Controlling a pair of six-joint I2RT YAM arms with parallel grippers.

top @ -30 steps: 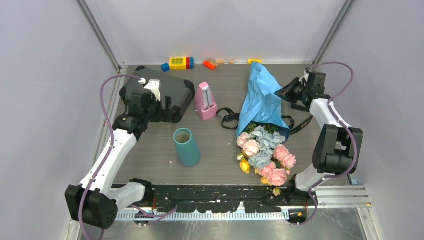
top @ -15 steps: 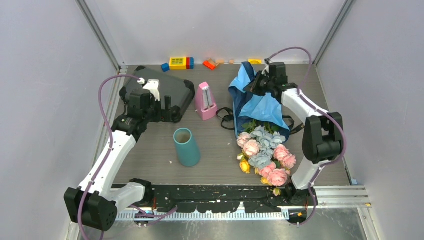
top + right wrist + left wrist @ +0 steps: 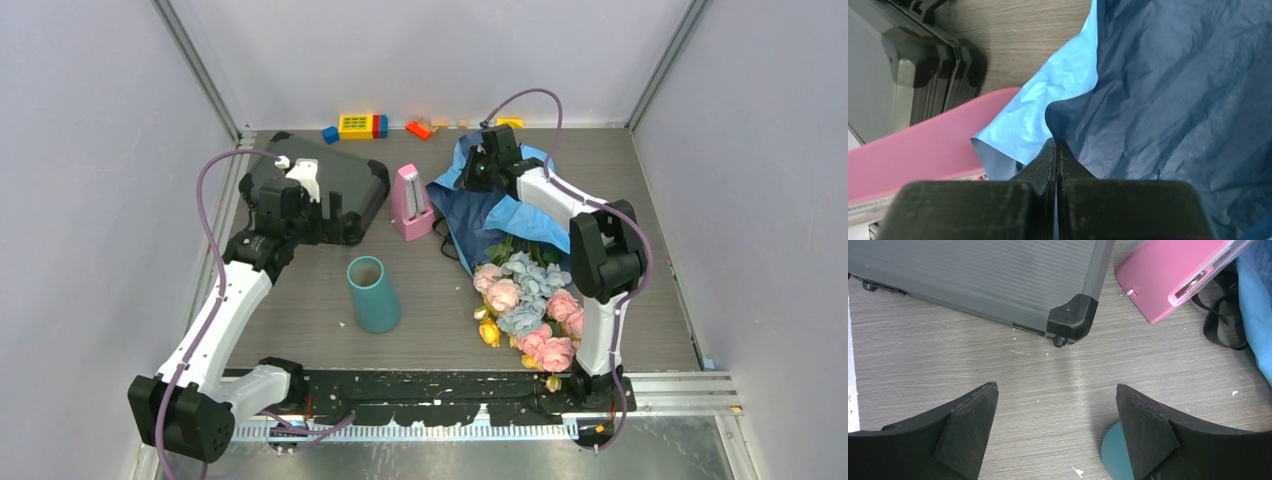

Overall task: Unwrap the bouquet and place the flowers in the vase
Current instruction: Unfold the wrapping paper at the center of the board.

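The bouquet lies right of centre, its pink, pale blue and yellow flowers [image 3: 530, 300] pointing toward the near edge. Its blue paper wrap [image 3: 500, 210] is pulled open to the left over the stems. My right gripper [image 3: 470, 175] is shut on an edge of the wrap [image 3: 1048, 105], and the sheet runs between the pressed fingers [image 3: 1045, 162]. The teal vase [image 3: 373, 293] stands upright at centre left; a sliver of it [image 3: 1113, 457] shows by my left gripper [image 3: 1055, 405]. That left gripper [image 3: 325, 222] hangs open over bare table, holding nothing.
A grey hard case [image 3: 340, 180] lies at the back left. The pink metronome [image 3: 410, 200] stands between the case and the wrap. The black ribbon [image 3: 1220, 327] lies loose beside the wrap. Coloured toy blocks [image 3: 360, 125] line the back wall.
My right gripper has swung from the far right to the left across the bouquet, dragging the wrap's edge with it and folding the paper open. The left arm has not moved.
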